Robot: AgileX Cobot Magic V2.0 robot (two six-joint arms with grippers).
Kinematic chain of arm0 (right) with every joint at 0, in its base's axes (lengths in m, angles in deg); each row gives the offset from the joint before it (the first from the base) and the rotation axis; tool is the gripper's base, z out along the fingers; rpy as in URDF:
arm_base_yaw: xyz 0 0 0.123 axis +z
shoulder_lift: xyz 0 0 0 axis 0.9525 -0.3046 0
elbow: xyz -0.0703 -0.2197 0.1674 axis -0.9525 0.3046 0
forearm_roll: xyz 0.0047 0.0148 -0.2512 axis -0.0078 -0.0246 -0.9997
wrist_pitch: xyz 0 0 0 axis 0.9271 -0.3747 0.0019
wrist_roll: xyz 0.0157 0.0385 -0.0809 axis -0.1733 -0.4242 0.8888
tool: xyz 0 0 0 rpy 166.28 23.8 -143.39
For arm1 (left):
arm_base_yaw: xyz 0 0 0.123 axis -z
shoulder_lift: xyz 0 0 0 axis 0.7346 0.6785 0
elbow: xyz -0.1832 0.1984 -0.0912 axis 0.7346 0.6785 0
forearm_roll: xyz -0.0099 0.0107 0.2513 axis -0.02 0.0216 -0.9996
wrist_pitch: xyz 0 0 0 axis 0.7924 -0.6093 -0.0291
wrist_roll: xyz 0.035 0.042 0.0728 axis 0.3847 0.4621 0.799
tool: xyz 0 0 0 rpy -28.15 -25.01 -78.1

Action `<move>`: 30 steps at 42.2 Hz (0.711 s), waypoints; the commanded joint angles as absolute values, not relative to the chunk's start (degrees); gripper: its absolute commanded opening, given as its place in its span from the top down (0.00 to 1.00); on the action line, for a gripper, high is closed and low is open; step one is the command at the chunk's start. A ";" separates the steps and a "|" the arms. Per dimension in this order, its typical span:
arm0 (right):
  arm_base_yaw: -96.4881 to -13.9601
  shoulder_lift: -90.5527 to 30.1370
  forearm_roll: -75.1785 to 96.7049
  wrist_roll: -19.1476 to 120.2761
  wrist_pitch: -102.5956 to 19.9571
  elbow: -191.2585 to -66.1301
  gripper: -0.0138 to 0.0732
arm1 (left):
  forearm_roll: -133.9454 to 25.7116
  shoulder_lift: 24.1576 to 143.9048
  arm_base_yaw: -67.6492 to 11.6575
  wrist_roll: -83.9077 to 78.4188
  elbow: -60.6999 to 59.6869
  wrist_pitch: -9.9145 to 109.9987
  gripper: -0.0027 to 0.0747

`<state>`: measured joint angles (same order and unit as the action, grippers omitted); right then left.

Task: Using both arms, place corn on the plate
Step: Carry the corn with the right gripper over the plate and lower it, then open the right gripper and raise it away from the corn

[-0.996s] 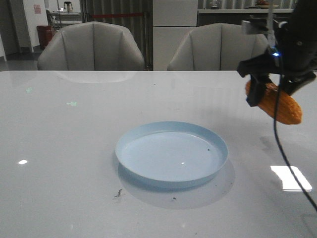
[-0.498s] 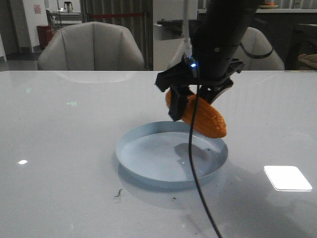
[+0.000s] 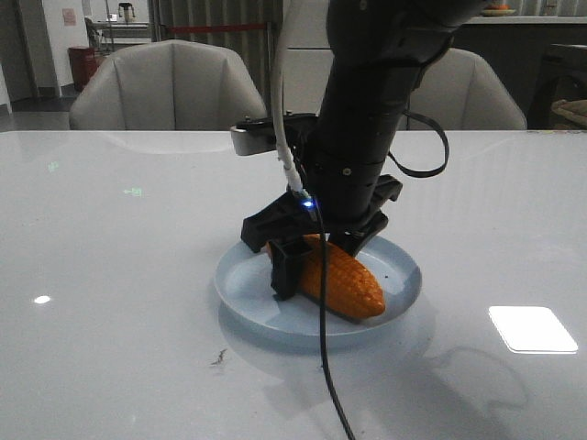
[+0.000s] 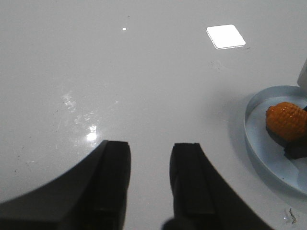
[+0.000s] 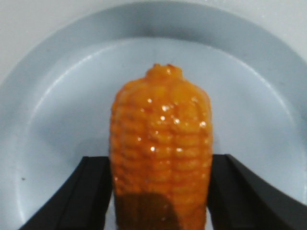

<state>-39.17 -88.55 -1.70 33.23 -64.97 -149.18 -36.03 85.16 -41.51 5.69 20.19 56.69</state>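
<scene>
The orange corn (image 3: 347, 282) is inside the pale blue plate (image 3: 231, 286), tilted, with its lower end down at the plate's floor. My right gripper (image 3: 316, 261) is opening around the corn, one black finger on each side. The right wrist view shows the corn (image 5: 160, 143) between the fingers (image 5: 93, 191) over the plate (image 5: 57, 110). My left gripper (image 4: 148, 158) is open and empty over bare table, left of the plate (image 4: 254, 136). Its view shows one end of the corn (image 4: 287, 120). The left gripper is out of the front view.
Two grey chairs (image 3: 170, 87) stand behind the white table's far edge. A flat white square lies on the table right of the plate. Small dark marks (image 3: 220, 357) are in front of the plate. A black cable (image 3: 326, 367) hangs from the right arm.
My right gripper has carried the corn from the far right, leftward and down, into the plate.
</scene>
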 commanded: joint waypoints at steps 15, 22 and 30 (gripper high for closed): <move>-39.60 -84.27 -4.27 33.65 -78.37 -168.39 0.23 | -34.94 84.46 -41.41 5.70 18.54 54.04 0.57; -42.25 -80.72 -4.91 32.35 -83.91 -173.95 0.23 | -34.94 84.46 -41.41 5.70 18.54 54.04 0.57; -49.65 -72.04 -1.33 31.34 -86.56 -174.45 0.23 | -34.94 84.46 -41.41 5.70 18.54 53.96 0.57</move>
